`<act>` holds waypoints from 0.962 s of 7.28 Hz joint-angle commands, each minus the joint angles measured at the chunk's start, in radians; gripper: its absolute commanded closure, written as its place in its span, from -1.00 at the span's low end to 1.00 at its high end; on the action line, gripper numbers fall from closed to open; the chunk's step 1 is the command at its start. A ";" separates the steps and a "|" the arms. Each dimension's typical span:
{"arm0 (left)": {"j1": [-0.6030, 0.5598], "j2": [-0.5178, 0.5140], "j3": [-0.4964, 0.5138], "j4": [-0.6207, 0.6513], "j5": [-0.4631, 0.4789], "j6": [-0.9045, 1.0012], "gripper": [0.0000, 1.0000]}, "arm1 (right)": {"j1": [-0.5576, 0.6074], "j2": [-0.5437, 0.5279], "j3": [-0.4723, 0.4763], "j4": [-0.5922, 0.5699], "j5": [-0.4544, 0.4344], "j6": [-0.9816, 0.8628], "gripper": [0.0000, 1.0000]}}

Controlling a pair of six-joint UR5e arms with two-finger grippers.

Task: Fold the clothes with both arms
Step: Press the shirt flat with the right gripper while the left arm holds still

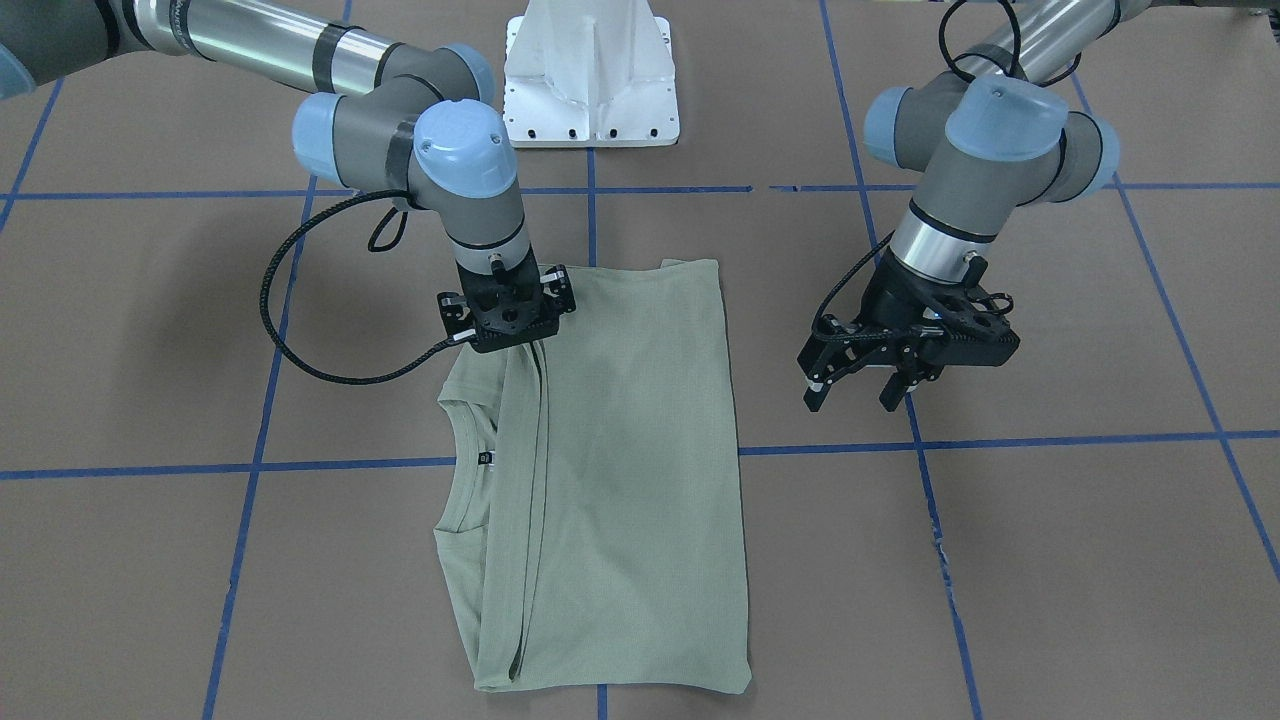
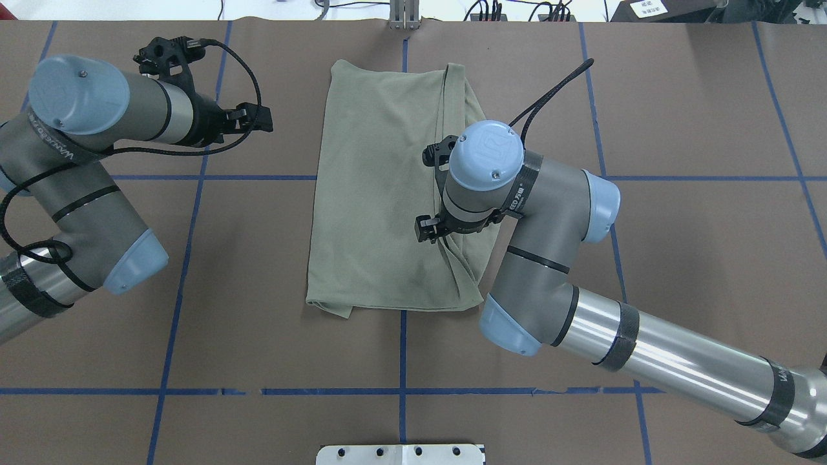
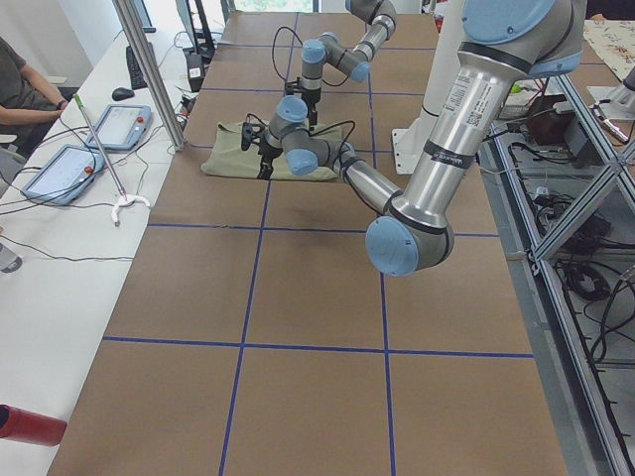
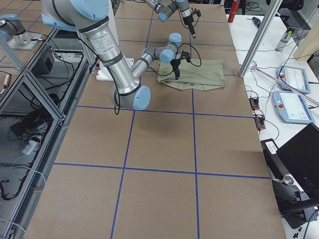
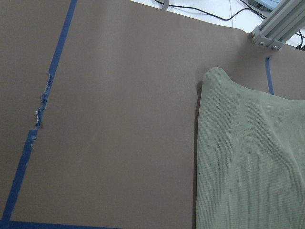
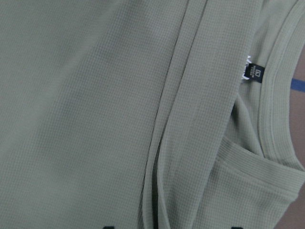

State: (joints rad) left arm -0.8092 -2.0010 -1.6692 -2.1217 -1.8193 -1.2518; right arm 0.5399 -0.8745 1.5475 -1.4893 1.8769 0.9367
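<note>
Shirt (image 1: 620, 450), in the front-facing view, is being shown flat on the table (image 1: 1050, 560), folded lengthwise into a tall band, its neck and label (image 1: 487, 459) showing along one long side. The right gripper (image 1: 508, 340) is being pointed straight down at a fold near the shirt's end by the robot. The left gripper (image 1: 852, 398) is being held beside the other long edge, off the cloth, fingers spread with nothing between them. In the overhead view, the right wrist is being seen over the shirt, the left gripper clear of it. In the left wrist view, a shirt edge is being seen on bare table. In the right wrist view, two dark fingertips (image 6: 107, 227) are being glimpsed at the bottom edge, spread wide over the cloth; whether they are touching it cannot be told.
</note>
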 commanded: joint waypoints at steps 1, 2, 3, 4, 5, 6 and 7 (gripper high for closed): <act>0.001 0.001 0.002 -0.001 0.000 0.000 -1.00 | -0.012 0.015 -0.087 0.097 -0.002 0.002 -0.66; 0.001 0.001 0.002 -0.001 0.000 0.000 -1.00 | -0.011 0.028 -0.130 0.128 -0.002 0.002 -0.55; 0.001 0.001 0.002 -0.001 0.000 0.000 -1.00 | -0.011 0.029 -0.130 0.130 -0.001 0.007 -0.41; 0.001 0.001 0.002 -0.001 0.000 0.000 -1.00 | -0.011 0.034 -0.130 0.130 -0.001 0.005 -0.24; 0.001 0.007 0.002 -0.001 0.000 0.000 -1.00 | -0.011 0.035 -0.129 0.127 0.002 0.005 -0.08; 0.001 0.011 0.002 -0.003 0.002 0.000 -1.00 | -0.011 0.034 -0.122 0.126 0.007 0.005 0.15; 0.001 0.014 0.002 -0.004 0.002 0.000 -1.00 | -0.011 0.034 -0.121 0.126 0.008 0.004 0.21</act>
State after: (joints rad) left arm -0.8084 -1.9910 -1.6674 -2.1245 -1.8183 -1.2517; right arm 0.5292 -0.8408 1.4234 -1.3630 1.8822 0.9415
